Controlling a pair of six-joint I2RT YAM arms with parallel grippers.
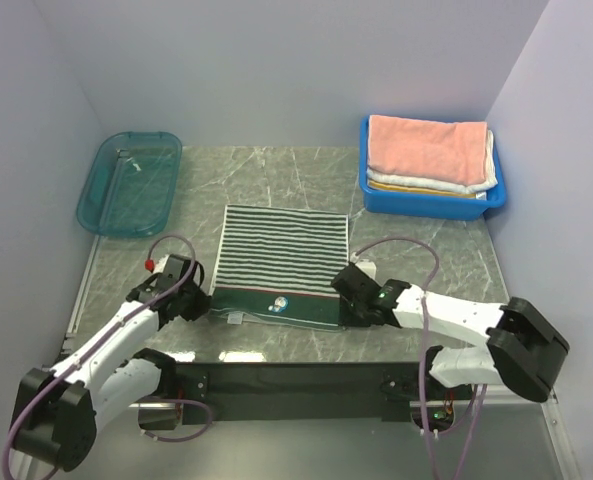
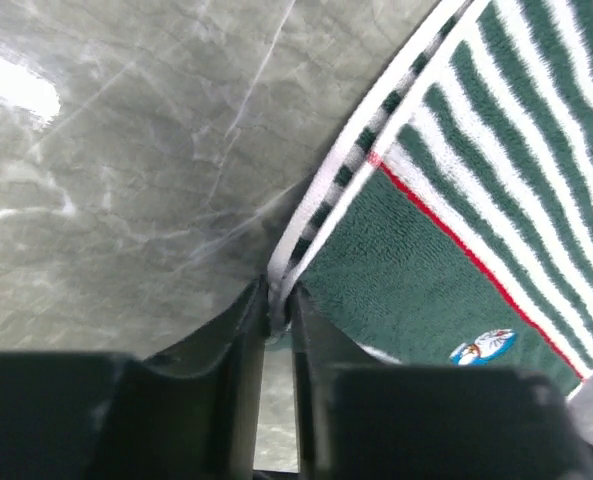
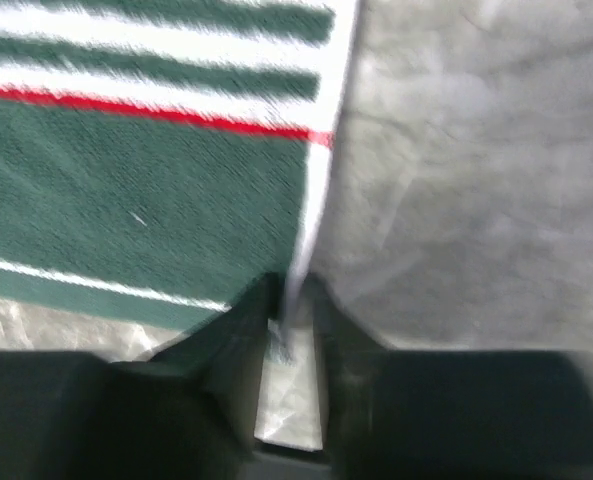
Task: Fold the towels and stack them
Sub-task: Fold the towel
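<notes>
**Both grippers closed on the near corners of the striped towel**

The table (image 1: pixel 416 255) had a grey-green marble top with pale veins, and it shone a little toward the lower left of the top view. Plain pale lilac walls (image 1: pixel 276 70) closed it in on the left, at the back and on the right. A black strip (image 1: pixel 296 380) ran along the lower edge of the marble, between the two arm bases.

The striped towel (image 1: pixel 281 262) lay flat and open in the middle of the frame. Its upper part had dark green and white stripes. Along its lower edge ran a solid green band with a thin red line and a small emblem (image 1: pixel 278 303).

The left gripper (image 2: pixel 279 305) was pressed tight on the white hem at the lower left corner of this towel. The hem rose a little from the marble into the narrow gap between the fingers. The right gripper (image 3: pixel 291 300) was pressed in the same way on the hem at the lower right corner.

In the upper left stood a transparent teal tray (image 1: pixel 129 185). In the upper right stood a blue bin (image 1: pixel 426 207). In it a folded pink towel (image 1: pixel 426 148) lay on top of paler folded towels (image 1: pixel 406 184), white and yellowish. The tray was apart from the striped towel, but the bin was close to its upper right corner.
</notes>
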